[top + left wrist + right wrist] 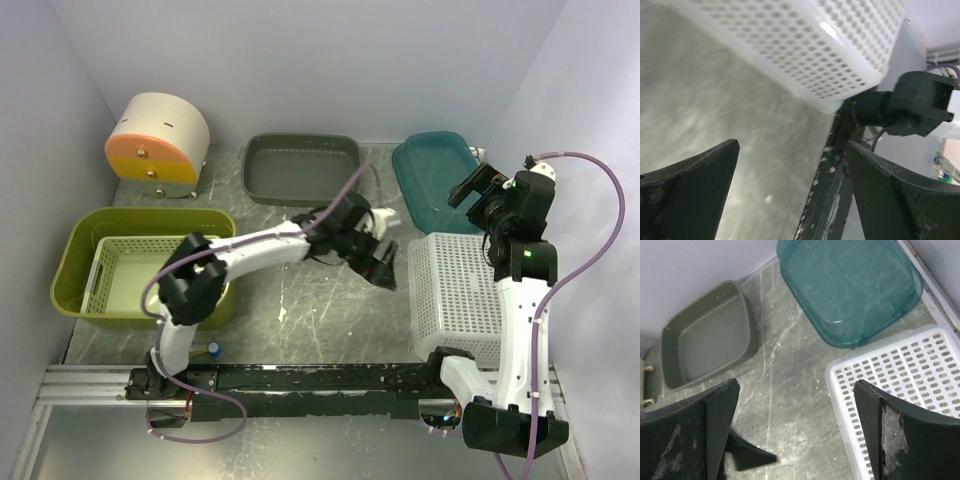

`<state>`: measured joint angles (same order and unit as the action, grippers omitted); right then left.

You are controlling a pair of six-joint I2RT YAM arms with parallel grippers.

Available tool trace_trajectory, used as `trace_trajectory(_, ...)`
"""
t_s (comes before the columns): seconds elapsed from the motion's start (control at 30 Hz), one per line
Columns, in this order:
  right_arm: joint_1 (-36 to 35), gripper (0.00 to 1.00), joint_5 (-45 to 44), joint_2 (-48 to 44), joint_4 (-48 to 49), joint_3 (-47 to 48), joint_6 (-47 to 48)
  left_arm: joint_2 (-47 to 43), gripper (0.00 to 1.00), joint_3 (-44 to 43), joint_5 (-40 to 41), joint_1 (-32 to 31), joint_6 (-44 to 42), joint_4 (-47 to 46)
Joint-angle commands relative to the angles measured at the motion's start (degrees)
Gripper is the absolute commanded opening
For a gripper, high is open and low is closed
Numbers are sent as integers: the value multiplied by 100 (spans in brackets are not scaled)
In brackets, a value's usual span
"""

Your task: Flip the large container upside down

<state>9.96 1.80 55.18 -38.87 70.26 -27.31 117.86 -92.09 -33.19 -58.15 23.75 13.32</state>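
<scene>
Olive-green large container (72,275) upright at the left, nothing held

Glossy and deep, the large container stands on the left side of the bench (290,300) with its open side up. A pale green tray (140,280) with slotted walls lies inside it. From above, the elbow of the left arm crosses over the near right corner of the container. I cannot tell if it touches there.

The left gripper (382,266) is stretched out over the middle of the bench, well apart from the container. Its fingers (690,185) stand wide, with only bare bench between them. Just ahead of them is a white perforated basket (455,285), which sits with its rim down on the right side of the bench.

The right gripper (470,188) hangs above the far right part of the bench, near the far edge of the white basket and beside a teal bin (430,185). Its jaws are also wide and hold nothing.

At the far middle lies a grey-green tray (300,165), shallow and open side up. In the far left corner stands a round cream and orange thing (155,145).
</scene>
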Motion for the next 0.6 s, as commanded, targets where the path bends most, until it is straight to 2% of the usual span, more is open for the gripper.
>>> trace_trajectory(0.0,33,100,-357,124,-98,-110,115,-833,100,398,728,804,-883,888)
trace_trajectory(0.07,32,100,-332,252,-123,-98,117,-969,100,386,954,1219,-889,1006)
trace_trajectory(0.17,33,100,93,354,-35,-161,7,-781,99,-69,1235,1848,-912,1260)
trace_trajectory(0.4,33,100,482,158,86,-527,-122,719,99,-2142,2326,2685,-960,1972)
trace_trajectory(0.47,33,100,480,105,13,-566,-112,1111,100,-2682,2264,2862,-855,2028)
trace_trajectory(0.57,32,100,521,-6,-10,-698,-99,1562,100,-2917,1982,3085,-647,1828)
